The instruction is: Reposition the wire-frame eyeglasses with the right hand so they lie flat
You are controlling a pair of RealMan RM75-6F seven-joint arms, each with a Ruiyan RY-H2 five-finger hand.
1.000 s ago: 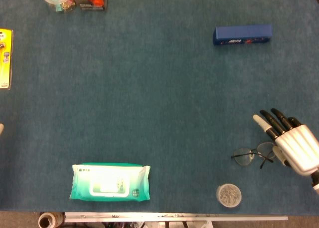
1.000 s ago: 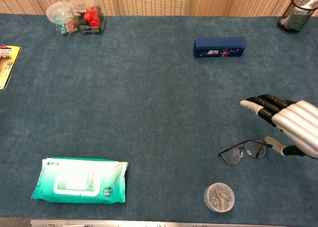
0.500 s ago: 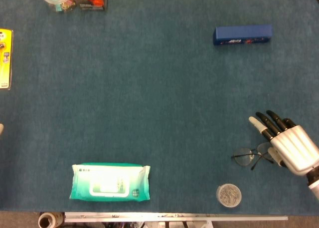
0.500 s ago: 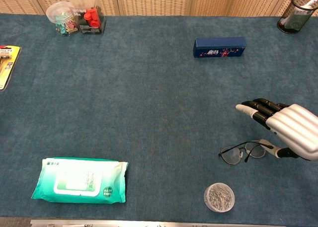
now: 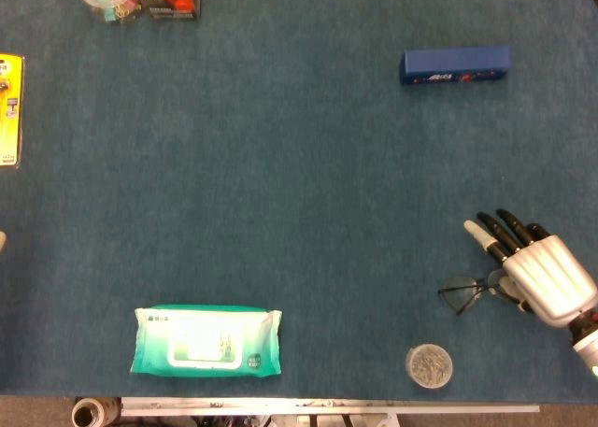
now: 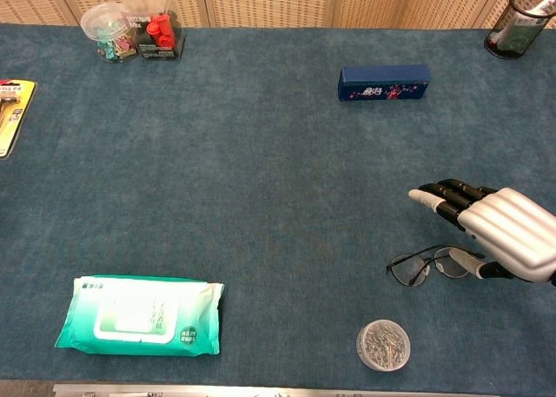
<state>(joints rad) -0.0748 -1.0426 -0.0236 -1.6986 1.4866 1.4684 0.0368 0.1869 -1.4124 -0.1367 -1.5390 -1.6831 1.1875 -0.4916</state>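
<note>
The wire-frame eyeglasses (image 5: 462, 294) (image 6: 410, 269) sit on the blue cloth at the near right, tipped up on their frame with one lens under my right hand. My right hand (image 5: 547, 279) (image 6: 510, 234) hovers over their right end, its fingers (image 6: 439, 196) stretched out toward the left. Its thumb (image 6: 473, 264) touches the frame from the right. Nothing is gripped between thumb and fingers. Of my left hand only a pale sliver (image 5: 2, 242) shows at the left edge of the head view.
A round tin of pins (image 5: 428, 365) (image 6: 382, 345) lies just in front of the glasses. A green wipes pack (image 6: 139, 315) is near left, a blue box (image 6: 384, 82) far right, a pen cup (image 6: 519, 22) at the far right corner, and clip jars (image 6: 135, 32) far left.
My right hand has slid left and lower over the glasses. Its thumb now meets the frame, and the glasses have shifted slightly and look more foreshortened.
</note>
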